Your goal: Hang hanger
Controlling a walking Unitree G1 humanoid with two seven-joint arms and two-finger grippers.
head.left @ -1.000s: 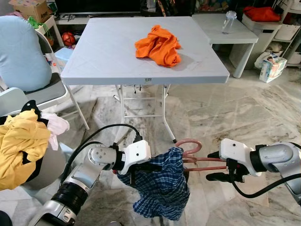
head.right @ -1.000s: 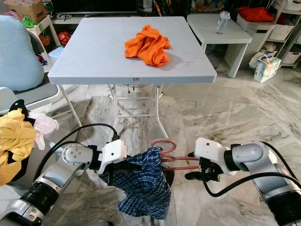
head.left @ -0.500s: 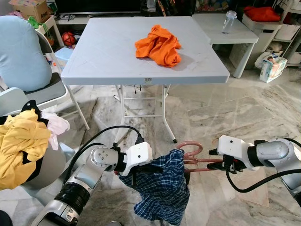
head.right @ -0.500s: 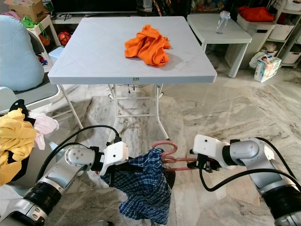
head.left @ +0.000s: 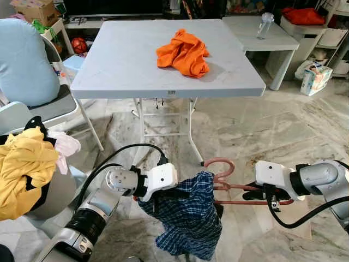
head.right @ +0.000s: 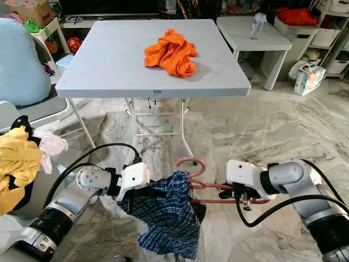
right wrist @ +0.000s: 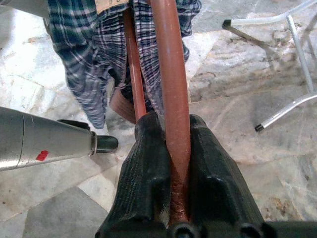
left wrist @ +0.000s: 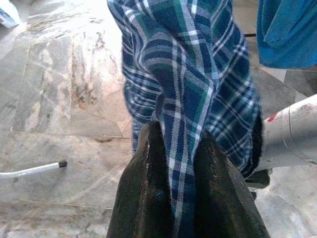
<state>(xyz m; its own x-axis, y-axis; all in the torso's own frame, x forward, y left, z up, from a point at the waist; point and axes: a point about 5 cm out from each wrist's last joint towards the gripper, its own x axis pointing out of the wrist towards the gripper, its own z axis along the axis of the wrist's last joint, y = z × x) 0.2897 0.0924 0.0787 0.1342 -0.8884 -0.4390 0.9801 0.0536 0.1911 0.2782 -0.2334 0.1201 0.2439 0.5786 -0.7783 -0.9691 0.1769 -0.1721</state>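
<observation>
A reddish-brown hanger [head.left: 219, 164] is held level above the marble floor, its hook pointing up. A blue plaid garment [head.left: 188, 218] hangs over the hanger's left half. My left gripper [left wrist: 176, 136] is shut on a fold of the plaid garment [left wrist: 188, 74], holding it from the left. My right gripper [right wrist: 171, 121] is shut on the hanger's thick bar [right wrist: 171, 74], gripping it from the right [head.left: 257, 191]. The hanger's right end [head.right: 262, 201] pokes out past my right wrist.
A grey folding table [head.left: 169, 87] stands ahead with an orange garment [head.left: 184, 52] on it, its white legs [head.left: 193, 136] just beyond the hanger. At left are a chair with a blue cushion [head.left: 24, 60] and a basket of yellow clothes [head.left: 22, 164]. A white side table [head.left: 272, 41] stands at the back right.
My right gripper's fingers, open around the hanger one second ago, have shut on its bar. The left gripper keeps hold of the plaid garment.
</observation>
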